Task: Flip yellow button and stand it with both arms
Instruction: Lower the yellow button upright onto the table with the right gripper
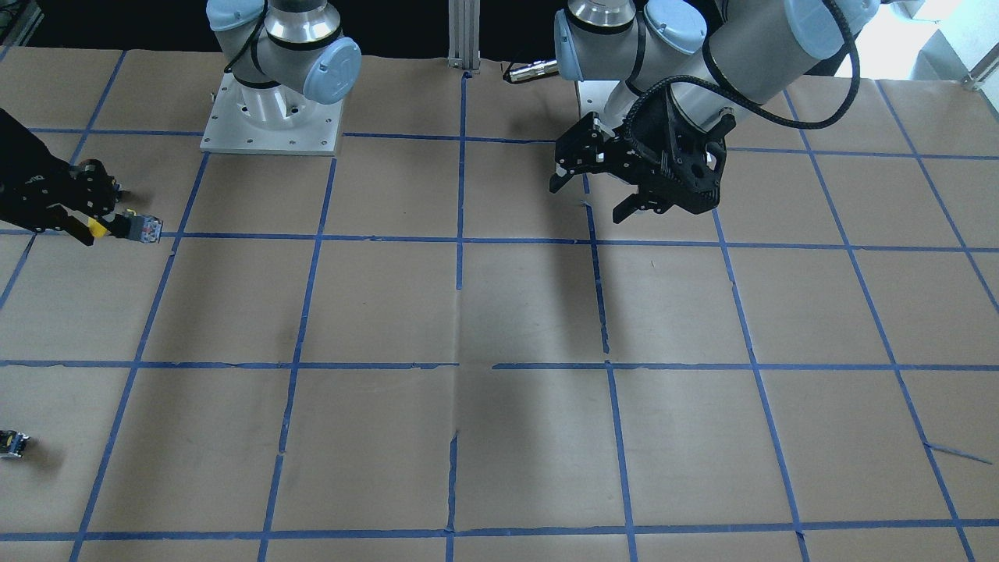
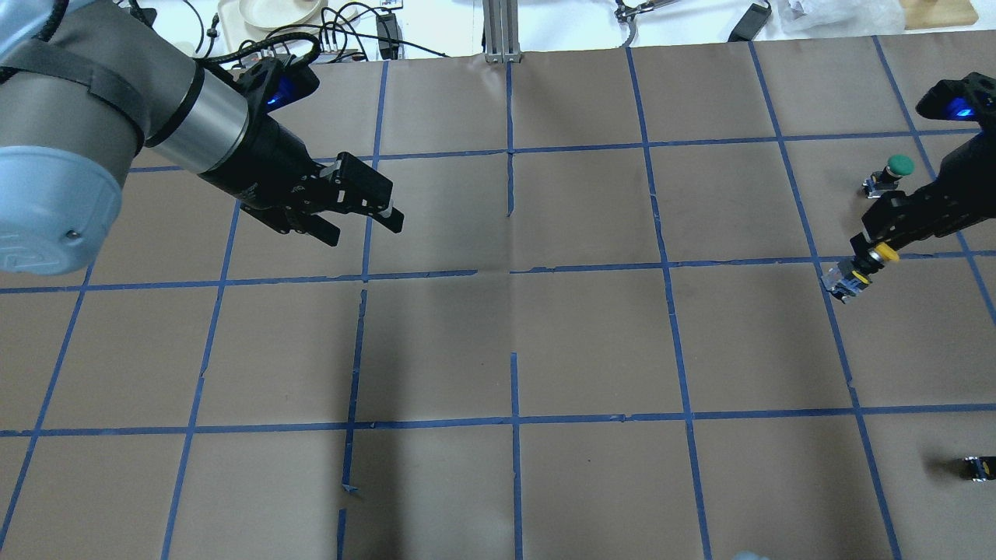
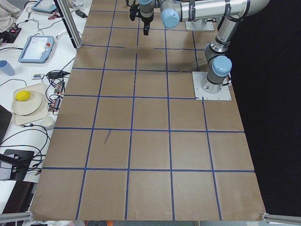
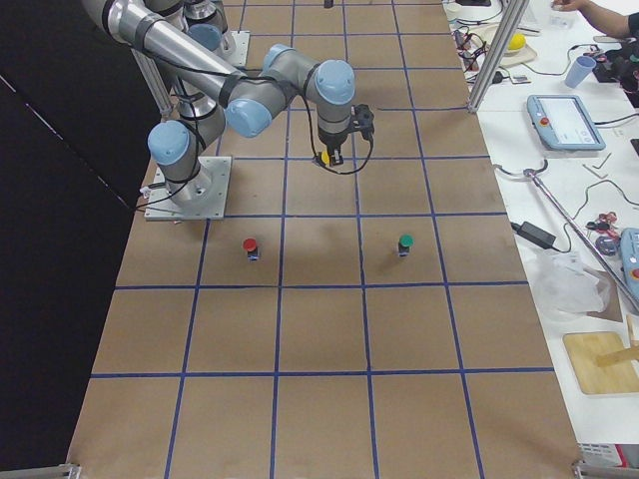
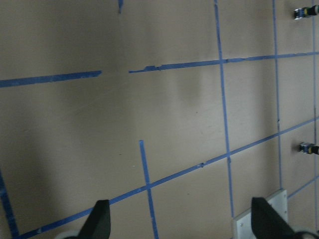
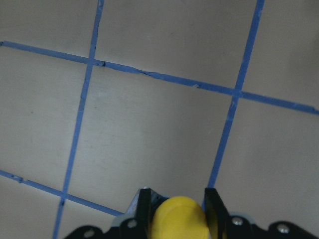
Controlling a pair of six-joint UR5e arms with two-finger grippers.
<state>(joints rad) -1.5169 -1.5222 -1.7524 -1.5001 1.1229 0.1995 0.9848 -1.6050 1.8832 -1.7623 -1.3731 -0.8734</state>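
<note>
My right gripper (image 2: pixel 873 250) is shut on the yellow button (image 2: pixel 854 274) at the table's right side. In the right wrist view the yellow cap (image 6: pixel 178 219) sits between the two fingers (image 6: pixel 144 204). In the front view the button (image 1: pixel 129 227) sticks out sideways from the gripper (image 1: pixel 87 226), with its grey body pointing away from the fingers. It also shows in the right side view (image 4: pixel 324 158). My left gripper (image 2: pixel 362 222) is open and empty, held above the table on the left, far from the button. It also shows in the front view (image 1: pixel 593 199).
A green-capped button (image 2: pixel 895 171) stands just behind my right gripper. A red-capped button (image 4: pixel 250 246) stands nearer the robot's right end. Its dark body shows at the right edge of the top view. Brown paper with blue tape lines (image 2: pixel 513 272) covers the table.
</note>
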